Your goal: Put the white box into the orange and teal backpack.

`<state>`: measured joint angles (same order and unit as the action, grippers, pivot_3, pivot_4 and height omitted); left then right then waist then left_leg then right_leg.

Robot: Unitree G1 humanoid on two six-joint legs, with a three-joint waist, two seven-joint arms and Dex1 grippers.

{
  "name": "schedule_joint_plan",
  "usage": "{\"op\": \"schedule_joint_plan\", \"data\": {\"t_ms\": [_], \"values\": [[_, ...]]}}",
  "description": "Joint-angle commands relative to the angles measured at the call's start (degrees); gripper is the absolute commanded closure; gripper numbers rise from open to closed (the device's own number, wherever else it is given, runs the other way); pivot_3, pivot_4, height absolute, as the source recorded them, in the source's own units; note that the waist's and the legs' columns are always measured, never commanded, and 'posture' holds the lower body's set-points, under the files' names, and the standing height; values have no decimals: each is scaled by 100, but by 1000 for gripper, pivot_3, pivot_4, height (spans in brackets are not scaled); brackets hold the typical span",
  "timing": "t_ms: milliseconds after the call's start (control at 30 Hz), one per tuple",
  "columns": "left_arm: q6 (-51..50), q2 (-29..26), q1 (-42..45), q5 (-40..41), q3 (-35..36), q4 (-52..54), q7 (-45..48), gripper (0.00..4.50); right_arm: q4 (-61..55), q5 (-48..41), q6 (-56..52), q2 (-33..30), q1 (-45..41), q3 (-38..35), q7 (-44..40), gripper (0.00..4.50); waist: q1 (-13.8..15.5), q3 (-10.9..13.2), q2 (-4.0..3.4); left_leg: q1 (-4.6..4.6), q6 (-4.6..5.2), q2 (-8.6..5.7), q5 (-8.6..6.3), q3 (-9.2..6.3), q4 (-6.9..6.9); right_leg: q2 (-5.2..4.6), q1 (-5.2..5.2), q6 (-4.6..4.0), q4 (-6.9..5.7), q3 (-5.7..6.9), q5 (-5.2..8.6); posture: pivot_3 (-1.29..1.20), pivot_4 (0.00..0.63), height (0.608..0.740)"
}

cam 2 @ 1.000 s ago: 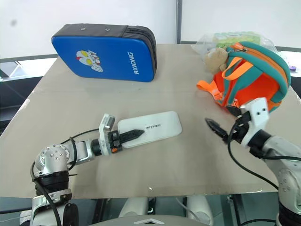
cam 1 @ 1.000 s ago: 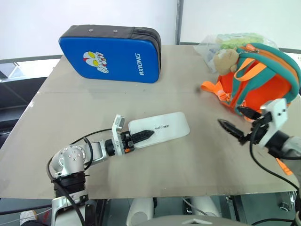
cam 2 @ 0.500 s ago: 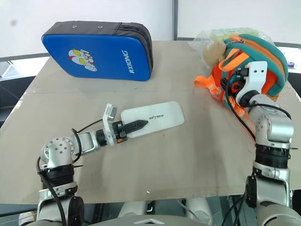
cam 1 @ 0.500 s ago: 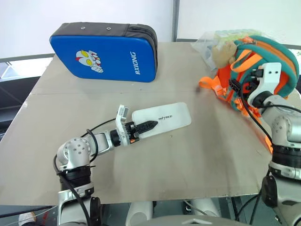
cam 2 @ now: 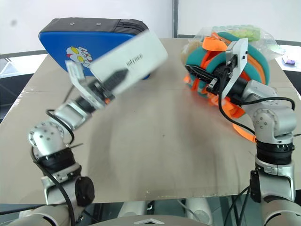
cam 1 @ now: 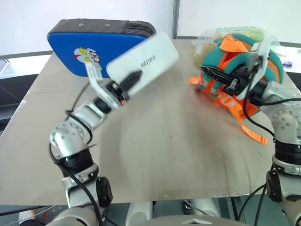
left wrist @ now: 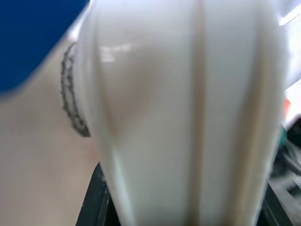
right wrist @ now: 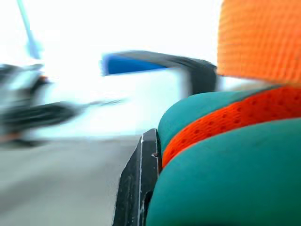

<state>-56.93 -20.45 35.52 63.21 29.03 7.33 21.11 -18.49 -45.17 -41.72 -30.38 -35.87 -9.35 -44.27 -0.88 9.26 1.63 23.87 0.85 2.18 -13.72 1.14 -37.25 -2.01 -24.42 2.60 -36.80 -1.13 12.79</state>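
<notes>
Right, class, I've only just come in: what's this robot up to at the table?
It is packing a bag. The left pincer grips the flat white rectangular box by one end and holds it in the air, above the beige table and in front of the big blue padded case. The right pincer is shut on the small orange and teal backpack at the table's far right. The box is not yet inside.
</notes>
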Motion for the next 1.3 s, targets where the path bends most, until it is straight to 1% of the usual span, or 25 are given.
{"op": "schedule_joint_plan", "data": {"t_ms": [33,100,167,300,400,500,567,633,733,800,867,1000,1100,1133,1200,1267,1300], "values": [[527,-512,309,-238,-77,-155,652,3415,-685,-309,-253,-211,257,162,-126,4437,3,0,1,1,0,0,0,-1,3,0,0,0,3,2,0,0,150,740],[437,-1026,299,-275,-335,-314,1500,3415,-837,-325,-243,-217,438,255,-96,4437,6,0,2,1,0,0,0,4,4,-1,0,0,5,-1,1,0,150,740],[661,-1502,158,-526,-702,-221,2434,3415,-938,-429,-285,-210,520,289,-87,4437,7,5,7,3,0,-2,0,6,2,-2,0,1,6,0,1,0,150,740],[1159,-2190,-156,-1063,-1456,185,3799,3415,-957,-506,-307,-266,644,360,-163,4437,15,8,9,3,0,-3,0,9,-2,-6,0,1,5,-1,1,0,150,740],[1601,-2341,-250,-1437,-1828,271,4293,3415,-882,-534,-287,-292,653,355,-193,4437,34,8,9,3,0,-2,0,6,-3,-6,0,0,4,2,1,0,150,740],[2713,-2514,-235,-2454,-2472,85,4914,3415,-890,-736,-327,-340,624,262,-267,4437,34,8,9,1,0,-2,0,5,-4,-4,1,-1,3,3,2,0,150,740],[3324,-2411,-18,-2978,-2801,-213,5058,3415,-901,-898,-363,-423,607,209,-397,4437,47,8,9,-2,0,-2,0,6,-8,-4,6,-1,3,2,2,0,150,740],[3614,-2375,170,-3296,-3092,-374,5226,3415,-902,-998,-370,-479,585,179,-486,4437,66,8,10,-2,0,-2,0,6,-10,-4,8,-1,4,3,1,0,150,740],[4299,-2052,778,-4107,-3763,-935,5344,3415,-935,-1259,-406,-560,482,125,-625,4437,168,7,12,-2,1,-4,0,5,-18,-4,15,0,6,2,1,0,150,740],[4835,-1622,1302,-4642,-4166,-1511,5335,3415,-956,-1444,-401,-529,397,84,-609,4437,237,7,14,-1,1,-6,0,-1,-25,-2,22,1,6,4,1,0,150,740],[4959,-1213,1756,-5003,-4454,-2039,5278,3415,-979,-1550,-409,-523,352,51,-547,4437,302,7,14,0,1,-7,0,-4,-34,0,32,1,8,4,1,0,150,740],[5897,-348,2498,-5829,-5125,-3265,5357,3415,-1070,-1539,-302,-530,393,24,-455,4437,312,7,15,3,3,-8,-1,-2,-44,1,33,4,9,0,1,0,150,740],[6249,121,2733,-6130,-5395,-3911,5524,3415,-1146,-1492,-227,-532,529,-26,-402,4437,269,7,15,5,6,-7,-3,-2,-45,3,32,4,9,-1,2,0,150,740],[6445,332,2870,-6318,-5499,-4264,5441,3415,-1193,-1523,-227,-572,627,-89,-411,4437,246,7,15,5,14,-6,-7,-2,-45,5,32,4,8,0,2,0,150,740],[6750,1023,3293,-6627,-5571,-5156,4922,3415,-1250,-1611,-238,-571,777,-190,-309,4437,243,6,15,5,23,-3,-13,-6,-44,7,32,9,6,6,6,0,150,740],[6966,1546,3536,-6811,-5569,-5813,4718,3415,-1299,-1546,-213,-532,884,-190,-160,4437,339,6,15,6,23,-5,-13,-12,-46,6,38,11,8,17,7,0,150,740],[7063,1715,3590,-6890,-5532,-6072,4684,2358,-1335,-1483,-191,-513,944,-176,-90,4500,342,6,15,10,24,-7,-13,-14,-57,4,45,12,10,20,8,0,150,740]]}}
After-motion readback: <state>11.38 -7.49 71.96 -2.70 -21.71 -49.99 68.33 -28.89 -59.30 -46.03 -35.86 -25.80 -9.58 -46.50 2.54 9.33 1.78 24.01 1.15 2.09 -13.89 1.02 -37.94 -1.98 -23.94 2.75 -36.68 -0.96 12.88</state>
